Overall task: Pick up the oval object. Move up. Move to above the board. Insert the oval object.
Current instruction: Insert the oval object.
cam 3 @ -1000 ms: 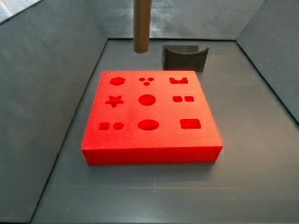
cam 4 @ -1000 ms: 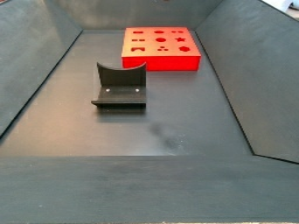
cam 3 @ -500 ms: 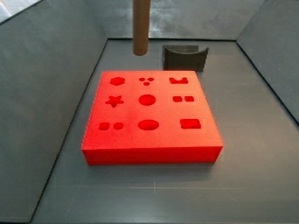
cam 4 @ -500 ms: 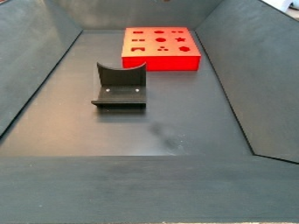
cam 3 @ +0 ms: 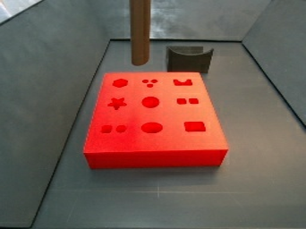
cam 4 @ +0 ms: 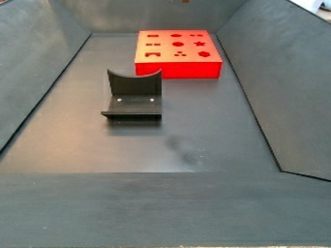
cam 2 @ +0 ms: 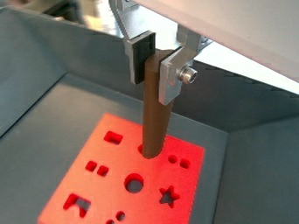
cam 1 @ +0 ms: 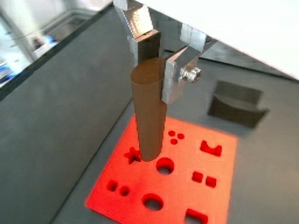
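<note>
The pincer (cam 1: pixel 156 54) is clamped on the top of the oval object (cam 1: pixel 149 114), holding it upright above the board (cam 1: pixel 117 189).

gripper: gripper (cam 1: pixel 156 54) in a wrist view, above the board, silver fingers (cam 1: pixel 176 74) closed on the peg's top
oval object: brown oval object (cam 1: pixel 149 114) hanging upright between the pads, lower end over the red surface
board: red board (cam 1: pixel 222 177) with shaped holes, on the grey floor
fixture: dark fixture (cam 1: pixel 237 102) beyond the board, apart from it
</note>
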